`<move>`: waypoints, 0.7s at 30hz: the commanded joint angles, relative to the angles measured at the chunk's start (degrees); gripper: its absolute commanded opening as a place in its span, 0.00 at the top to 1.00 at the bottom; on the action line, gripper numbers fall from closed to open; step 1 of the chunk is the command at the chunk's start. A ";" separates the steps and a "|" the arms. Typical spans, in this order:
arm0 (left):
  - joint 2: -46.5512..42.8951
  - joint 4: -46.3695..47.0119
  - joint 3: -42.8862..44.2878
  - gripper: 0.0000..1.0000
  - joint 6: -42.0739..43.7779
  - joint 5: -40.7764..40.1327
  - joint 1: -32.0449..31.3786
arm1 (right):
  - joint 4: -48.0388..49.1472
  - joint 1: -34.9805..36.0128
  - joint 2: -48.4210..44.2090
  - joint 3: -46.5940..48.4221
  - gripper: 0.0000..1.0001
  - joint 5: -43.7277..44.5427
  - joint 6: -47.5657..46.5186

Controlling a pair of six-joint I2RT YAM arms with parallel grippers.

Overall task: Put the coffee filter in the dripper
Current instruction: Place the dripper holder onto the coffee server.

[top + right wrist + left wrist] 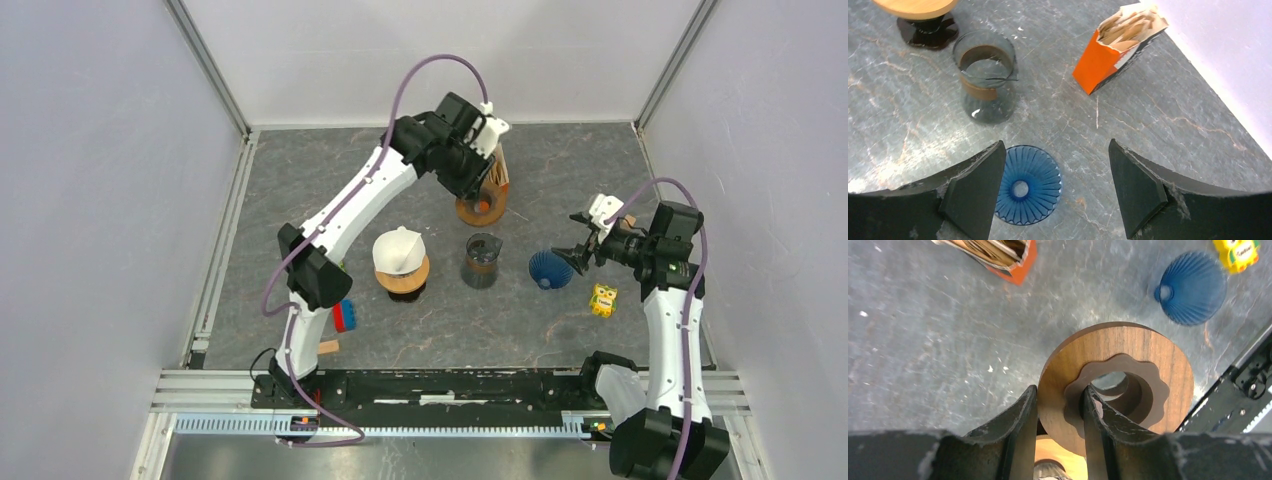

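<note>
A white paper coffee filter (398, 248) sits on a light wooden stand (404, 279) left of centre. The blue ribbed dripper (550, 268) lies on the table; it also shows in the right wrist view (1029, 185) and the left wrist view (1193, 288). My right gripper (572, 257) is open and empty, just right of the dripper; in its wrist view (1054, 170) the dripper lies beside the left finger. My left gripper (478, 185) is shut on a dark wooden ring (1128, 375), one finger outside its rim and one through its hole, at the back centre.
An orange box of paper filters (498, 166) stands at the back, right by the left gripper. A glass carafe (481, 260) stands between the stand and the dripper. A yellow toy (602, 299) lies right of the dripper. A red and blue object (344, 316) lies by the left arm.
</note>
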 commanded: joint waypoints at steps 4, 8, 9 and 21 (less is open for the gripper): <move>1.15 -5.69 -2.17 0.96 1.03 3.07 -2.98 | -16.02 0.15 0.28 2.34 0.18 -1.81 -14.97; 2.28 -5.54 -2.89 0.93 0.98 2.40 -3.90 | -14.67 0.20 -0.43 0.23 0.18 -1.96 -13.94; 2.73 -5.37 -2.79 0.93 1.10 1.99 -4.00 | -14.42 0.27 -0.49 -0.22 0.18 -2.15 -13.77; 4.14 0.56 -7.97 0.88 1.95 -1.40 -5.24 | -13.35 0.24 -0.16 -2.27 0.18 -1.85 -13.50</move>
